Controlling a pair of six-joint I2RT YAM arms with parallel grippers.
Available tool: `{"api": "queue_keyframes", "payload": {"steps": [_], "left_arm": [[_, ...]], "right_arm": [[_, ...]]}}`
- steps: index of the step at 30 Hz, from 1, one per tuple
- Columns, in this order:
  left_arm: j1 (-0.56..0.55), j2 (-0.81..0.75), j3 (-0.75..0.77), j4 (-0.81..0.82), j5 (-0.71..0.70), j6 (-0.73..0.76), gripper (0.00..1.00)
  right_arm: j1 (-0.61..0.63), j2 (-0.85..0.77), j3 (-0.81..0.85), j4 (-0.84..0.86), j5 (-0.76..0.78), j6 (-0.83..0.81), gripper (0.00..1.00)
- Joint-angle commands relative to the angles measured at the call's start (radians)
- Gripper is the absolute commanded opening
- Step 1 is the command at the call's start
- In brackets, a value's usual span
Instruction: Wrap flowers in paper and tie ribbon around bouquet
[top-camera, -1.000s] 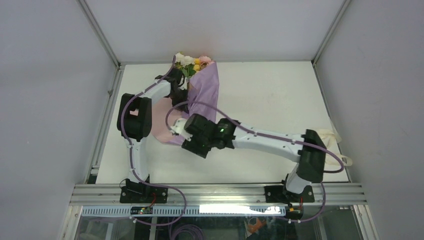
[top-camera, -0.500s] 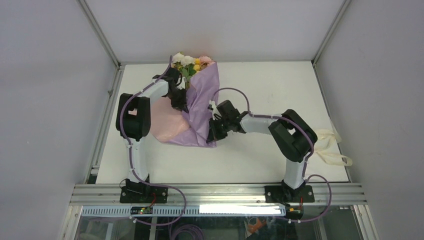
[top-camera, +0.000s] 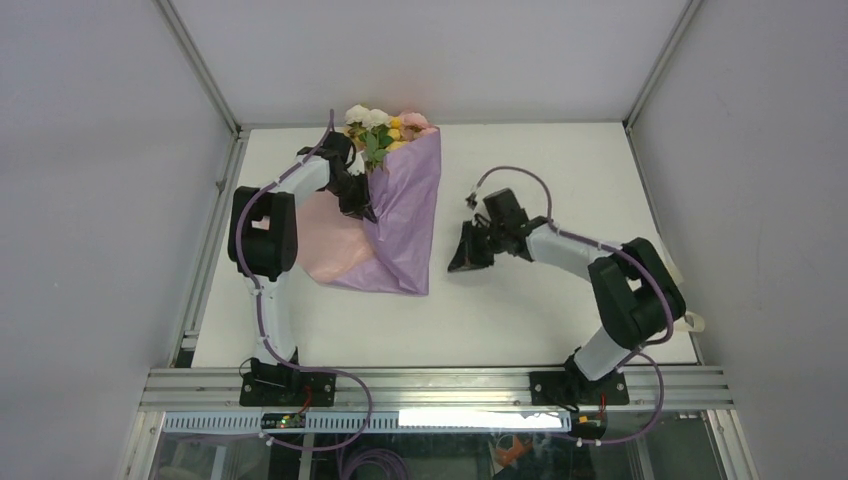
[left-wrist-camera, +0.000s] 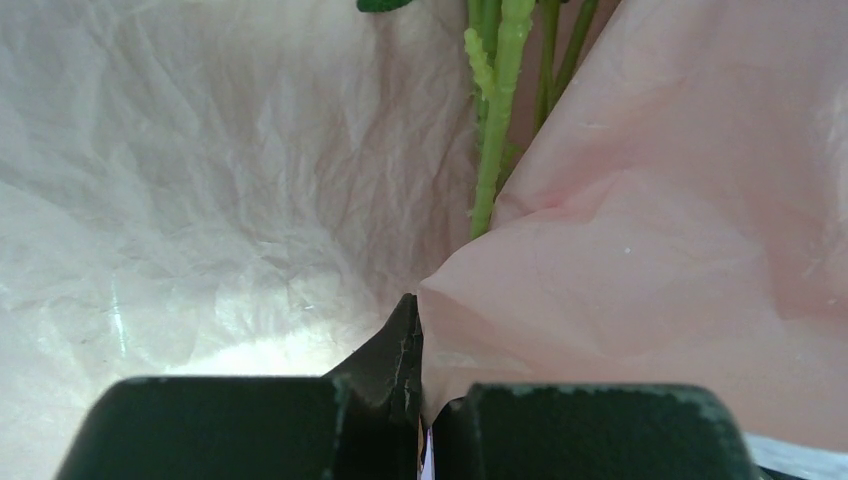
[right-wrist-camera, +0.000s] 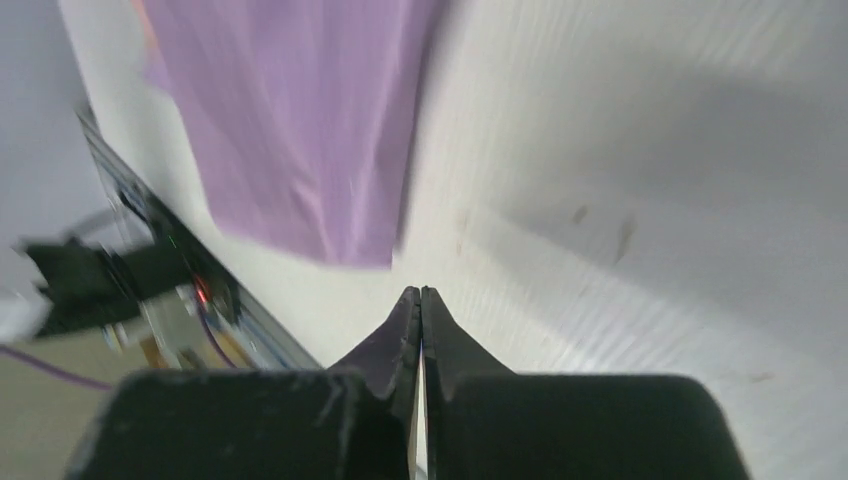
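The paper (top-camera: 405, 220) cone left of the table's (top-camera: 540, 160) centre holds the flowers (top-camera: 378, 125), blooms poking out. Left pincer (left-wrist-camera: 415, 320) clamps its pink edge; right pincer (right-wrist-camera: 420, 295), pressed together and empty, sits apart.

No writing I can read from my seat.
Across my three views I find no word, number, brand or sign that I can read; the small board (top-camera: 285, 420) on the front rail (top-camera: 440, 385) and the pink patch (top-camera: 267, 225) seen through the gap in the left arm (top-camera: 275, 310) are too small to make out.
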Motion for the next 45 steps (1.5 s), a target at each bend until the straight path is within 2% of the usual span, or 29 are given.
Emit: {"api": "queue_keyframes", "payload": {"steps": [1,2,3,4,8,12,14,15,21,22,26,29,34,38,42,45], "left_arm": [[0.003,-0.02,0.016,0.004,0.059,-0.022,0.0],[0.003,-0.023,0.015,0.004,0.055,-0.021,0.0],[0.003,-0.028,0.013,0.004,0.053,-0.019,0.0],[0.003,-0.031,0.009,0.004,0.049,-0.018,0.0],[0.005,-0.034,-0.007,0.005,0.042,-0.013,0.0],[0.013,-0.03,-0.007,0.004,0.04,-0.015,0.0],[0.021,-0.027,-0.005,0.003,0.039,-0.017,0.0],[0.023,-0.024,-0.003,0.004,0.039,-0.017,0.0],[0.026,-0.007,0.003,0.004,0.038,-0.019,0.0],[0.026,-0.008,0.003,0.004,0.035,-0.019,0.0],[0.024,-0.022,-0.001,0.003,0.043,-0.022,0.0],[0.011,-0.035,-0.016,0.012,0.118,-0.046,0.0],[-0.084,-0.026,-0.023,0.019,0.216,-0.044,0.0],[-0.157,0.017,0.001,0.043,0.278,-0.064,0.0],[-0.159,0.069,0.043,0.071,0.228,-0.073,0.0],[-0.159,0.074,0.029,0.082,0.22,-0.074,0.0]], "right_arm": [[-0.145,0.079,0.247,-0.02,-0.036,0.058,0.68],[-0.162,0.136,0.299,-0.022,-0.034,0.081,0.8],[-0.173,0.191,0.342,-0.001,-0.037,0.116,0.86],[-0.18,0.249,0.377,0.036,-0.048,0.159,0.87],[-0.185,0.442,0.504,0.114,-0.091,0.285,0.87],[-0.178,0.564,0.567,0.169,-0.124,0.339,0.8],[-0.175,0.593,0.574,0.188,-0.131,0.347,0.72],[-0.173,0.605,0.574,0.2,-0.138,0.357,0.64],[-0.17,0.65,0.546,0.362,-0.189,0.45,0.06],[-0.173,0.641,0.533,0.367,-0.183,0.45,0.0],[-0.208,0.552,0.439,0.362,-0.158,0.423,0.0],[-0.245,0.449,0.337,0.293,-0.149,0.351,0.0],[-0.335,0.234,0.125,0.141,-0.134,0.292,0.0],[-0.38,0.134,0.075,-0.03,-0.065,0.1,0.0],[-0.391,0.134,0.16,-0.242,0.015,-0.048,0.22],[-0.392,0.106,0.255,-0.381,0.132,-0.108,0.38]]}}
